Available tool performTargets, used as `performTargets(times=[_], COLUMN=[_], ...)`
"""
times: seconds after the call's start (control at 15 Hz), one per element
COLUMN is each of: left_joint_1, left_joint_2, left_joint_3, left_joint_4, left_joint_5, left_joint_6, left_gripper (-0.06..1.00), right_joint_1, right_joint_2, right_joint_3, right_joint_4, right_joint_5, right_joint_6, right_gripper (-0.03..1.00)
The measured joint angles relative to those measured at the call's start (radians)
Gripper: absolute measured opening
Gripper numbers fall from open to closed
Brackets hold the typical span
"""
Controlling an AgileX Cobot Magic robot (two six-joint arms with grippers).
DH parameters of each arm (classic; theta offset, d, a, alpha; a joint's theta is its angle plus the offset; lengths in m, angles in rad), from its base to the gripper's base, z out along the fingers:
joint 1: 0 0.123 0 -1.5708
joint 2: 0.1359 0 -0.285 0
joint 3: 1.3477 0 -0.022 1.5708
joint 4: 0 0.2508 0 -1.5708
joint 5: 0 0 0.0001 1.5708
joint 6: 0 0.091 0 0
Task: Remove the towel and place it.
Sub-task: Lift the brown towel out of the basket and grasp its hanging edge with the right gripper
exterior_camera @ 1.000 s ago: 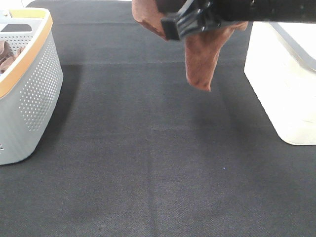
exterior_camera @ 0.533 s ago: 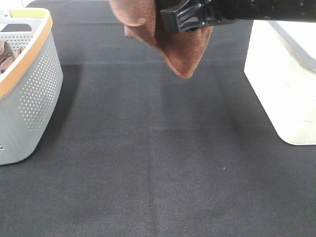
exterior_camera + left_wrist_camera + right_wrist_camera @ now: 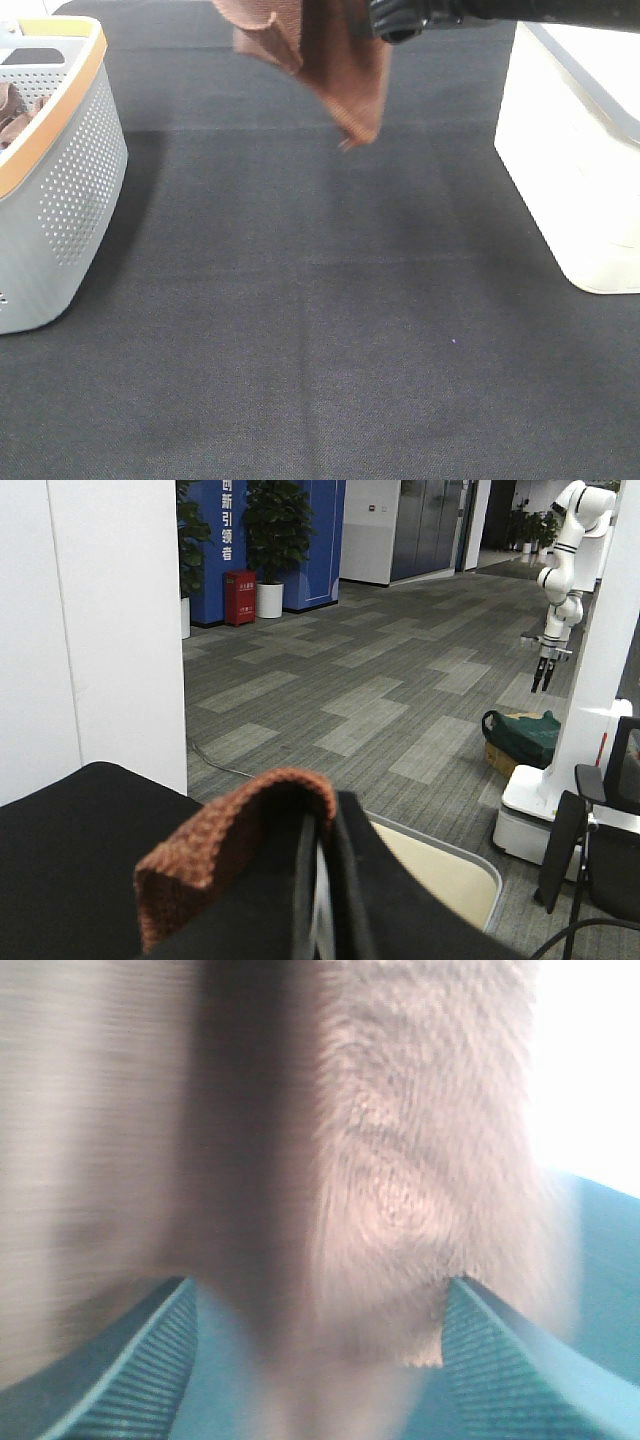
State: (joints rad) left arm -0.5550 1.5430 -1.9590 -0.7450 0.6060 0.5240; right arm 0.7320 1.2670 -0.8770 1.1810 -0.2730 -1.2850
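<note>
The right arm (image 3: 530, 8) is black with a slight sheen and ends in a rounded black housing. The right gripper (image 3: 315, 1360) has two wedge-shaped fingers (image 3: 130, 1370) that look blue-green in the blurred wrist view, their inner faces finely ribbed. The left gripper (image 3: 322, 850) is matt black, with a thin pale strip running between its two halves.

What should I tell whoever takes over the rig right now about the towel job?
Left gripper: shut on the towel, holding it up.
Right gripper: open, fingers either side of the towel, not clamping.
Towel: in the air above the black table, between the grey basket and the white bin in the high view.
Done: towel out of the basket.
Left to do: placing it.
</note>
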Motion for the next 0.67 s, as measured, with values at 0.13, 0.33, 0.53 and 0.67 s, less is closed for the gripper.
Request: performTargets(times=[0.13, 0.33, 0.53, 0.67], left_joint_1=[0.0, 0.0, 0.0, 0.0], left_joint_2=[-0.003, -0.003, -0.003, -0.003], left_joint_3=[0.0, 0.0, 0.0, 0.0], left_joint_4=[-0.001, -0.002, 0.006, 0.05], left_joint_5=[0.006, 0.022, 0.025, 0.024], left_joint_6=[-0.03, -0.038, -0.038, -0.038], left_gripper=[0.02, 0.02, 0.02, 0.02], right_joint_1=[0.0, 0.0, 0.0, 0.0], right_joint_2=[0.0, 0.0, 0.0, 0.0], right_joint_3=[0.0, 0.0, 0.0, 0.0], right_joint_4=[0.005, 0.006, 0.006, 0.007], right_joint_5=[-0.004, -0.004, -0.004, -0.004], right_joint_6=[0.0, 0.0, 0.0, 0.0], right_gripper=[0.67, 0.65, 0.48, 0.43])
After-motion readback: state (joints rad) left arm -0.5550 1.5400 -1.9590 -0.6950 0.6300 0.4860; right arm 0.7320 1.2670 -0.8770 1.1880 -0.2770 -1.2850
